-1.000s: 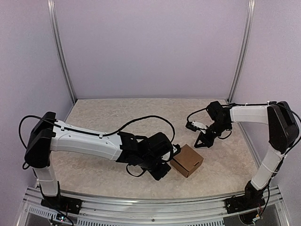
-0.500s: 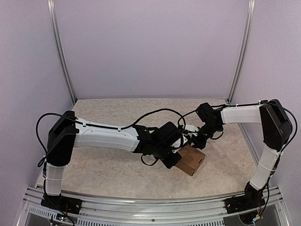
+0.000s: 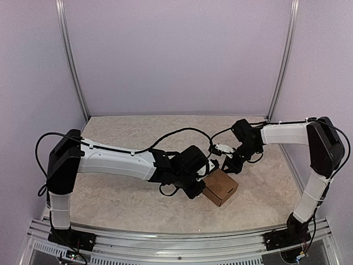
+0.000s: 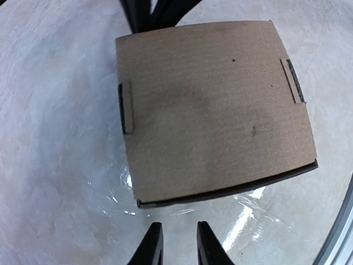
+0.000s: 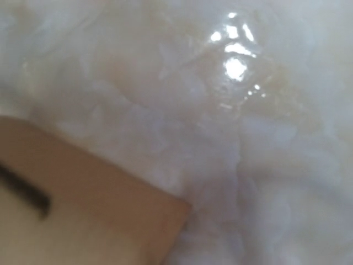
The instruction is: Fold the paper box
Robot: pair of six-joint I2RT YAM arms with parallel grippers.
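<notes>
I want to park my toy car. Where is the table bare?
Bare table lies at the back, between the wall and the left arm and right arm, and at the front, between the left arm and the near rail. It is crowded middle-right, where both arms' jaws sit by the paper box.

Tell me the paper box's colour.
The paper box is plain brown, clearest in the left wrist view.

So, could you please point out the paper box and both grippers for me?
paper box (image 4: 215,110): left wrist view, middle of its top face.
left gripper (image 4: 177,226): left wrist view, midway between its fingers.
right gripper (image 3: 227,167): top view, at its fingers.
</notes>
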